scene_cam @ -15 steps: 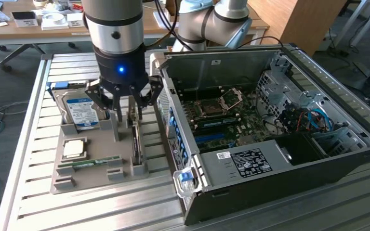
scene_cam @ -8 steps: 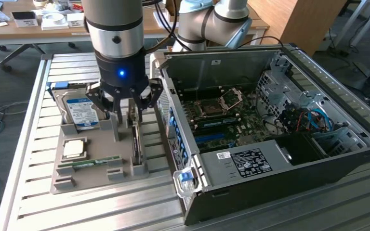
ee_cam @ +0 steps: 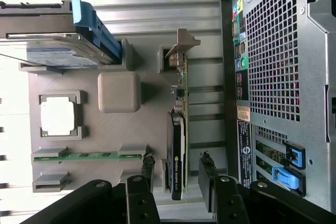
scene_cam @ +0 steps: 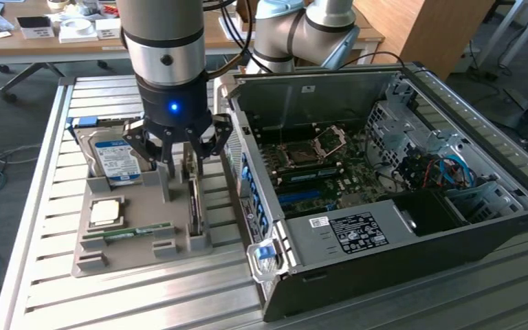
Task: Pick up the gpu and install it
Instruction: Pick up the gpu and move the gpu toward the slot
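Note:
The gpu [scene_cam: 193, 206] stands on edge in a slot of the grey holder tray [scene_cam: 140, 256], a dark card with a pale metal bracket at its far end. In the wrist view the gpu [ee_cam: 179, 124] runs lengthwise between my two black fingers [ee_cam: 147, 174], with a gap on each side. My gripper [scene_cam: 186, 159] hangs just above the card's near end, open and straddling it without touching. The same gripper [ee_cam: 177, 170] shows its fingertips level with the card's black cooler.
On the tray lie a hard drive [scene_cam: 115, 157] with a blue-white label, a CPU [scene_cam: 106, 212] and a green RAM stick [scene_cam: 126, 234]. The open PC case [scene_cam: 401, 227] stands close on the exterior view's right, motherboard [scene_cam: 328, 172] exposed. Its rear panel [ee_cam: 273, 77] is beside the tray.

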{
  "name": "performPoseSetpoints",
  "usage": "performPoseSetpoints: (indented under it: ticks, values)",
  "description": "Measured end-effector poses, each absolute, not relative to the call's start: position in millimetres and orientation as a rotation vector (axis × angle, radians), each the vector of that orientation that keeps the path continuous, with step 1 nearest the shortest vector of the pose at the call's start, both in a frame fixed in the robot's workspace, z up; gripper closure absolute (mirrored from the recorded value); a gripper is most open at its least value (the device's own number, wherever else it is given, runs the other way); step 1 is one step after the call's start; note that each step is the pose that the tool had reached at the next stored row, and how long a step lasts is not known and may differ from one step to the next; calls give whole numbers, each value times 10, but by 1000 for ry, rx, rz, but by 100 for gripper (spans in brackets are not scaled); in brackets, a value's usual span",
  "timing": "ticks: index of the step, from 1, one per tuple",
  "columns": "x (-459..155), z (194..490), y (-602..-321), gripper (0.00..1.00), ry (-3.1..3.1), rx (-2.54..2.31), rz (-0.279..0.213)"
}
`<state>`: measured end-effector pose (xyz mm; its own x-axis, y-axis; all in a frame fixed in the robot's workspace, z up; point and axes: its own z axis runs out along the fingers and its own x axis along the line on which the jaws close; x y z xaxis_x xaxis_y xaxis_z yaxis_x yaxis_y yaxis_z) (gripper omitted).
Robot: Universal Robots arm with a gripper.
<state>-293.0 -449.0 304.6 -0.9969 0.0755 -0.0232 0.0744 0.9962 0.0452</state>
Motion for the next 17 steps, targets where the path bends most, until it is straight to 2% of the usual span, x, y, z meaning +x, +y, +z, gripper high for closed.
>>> performPoseSetpoints:
  ticks: [17]
  values:
    - [-2922,3014,-4489,53,3114,117,69]
